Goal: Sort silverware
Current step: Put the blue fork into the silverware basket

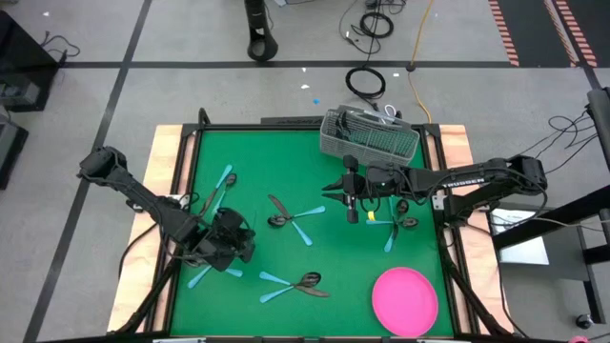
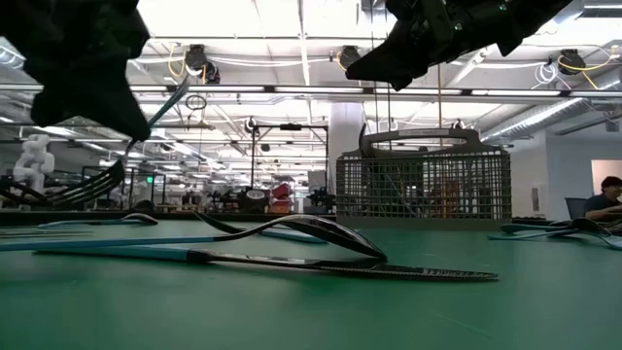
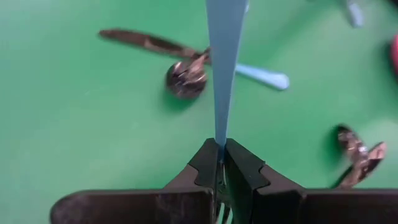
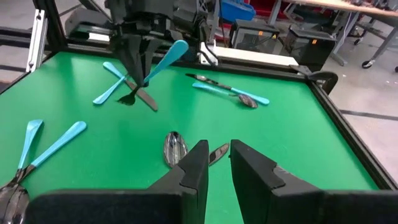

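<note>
My left gripper [image 4: 134,73] hangs over the table's near left part, shut on a fork. The fork's light blue handle [image 4: 168,57] slants up and its dark head [image 4: 128,99] points down. More silverware lies flat on the green table [image 1: 257,162] in small heaps: one mid-table [image 1: 289,216], one near the front [image 1: 300,282], one at the left [image 1: 215,193], one under the right arm [image 1: 396,225]. My right gripper [image 4: 217,157] hovers above the table in front of the grey caddy [image 1: 370,134], open, with nothing between its fingers. My left gripper pinches the fork between its two fingers at the handle's narrow end [image 3: 220,138], by the neck. The fingers come from above, slanting down. The fork is tilted, the handle rising past the fingers and the tines [image 2: 94,184] below them, clear of the table.
A pink round plate [image 1: 405,300] lies at the near right corner. The wire-mesh caddy stands at the far edge, right of the middle. A knife and a spoon [image 2: 321,243] lie close in the low view. Bare green surface shows in the far left part and near the middle of the front.
</note>
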